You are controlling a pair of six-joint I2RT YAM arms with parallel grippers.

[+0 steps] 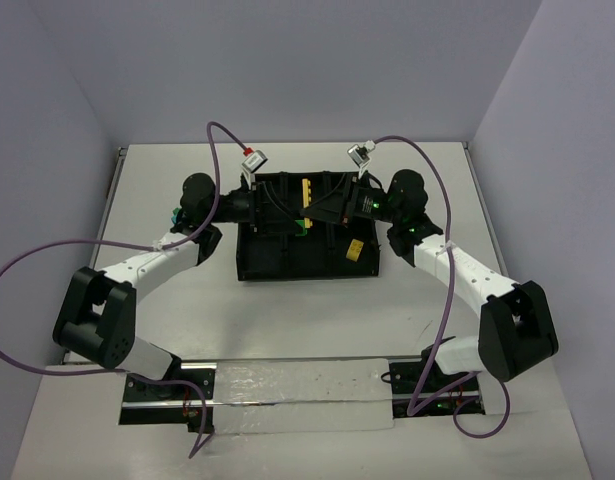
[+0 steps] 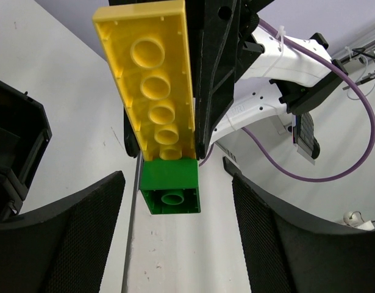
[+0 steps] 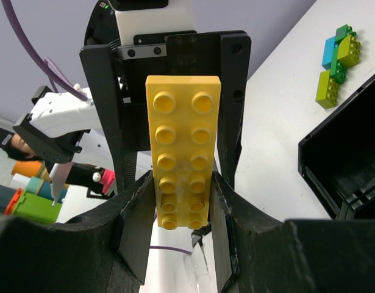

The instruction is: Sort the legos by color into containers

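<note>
The right gripper (image 3: 182, 204) pinches one end of a long yellow plate (image 3: 182, 140). The left gripper (image 2: 178, 189) stands spread around the green brick (image 2: 170, 186) stuck on the other end, not touching it. All this hangs, it seems, over the black tray (image 1: 287, 268). The step is separating the colors: the left should close on green and pull

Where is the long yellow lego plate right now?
The yellow plate is clamped in the right gripper, mid-air over the far row of the black tray, centre of the top view. A green brick on its end sits inside the open left gripper.
</note>
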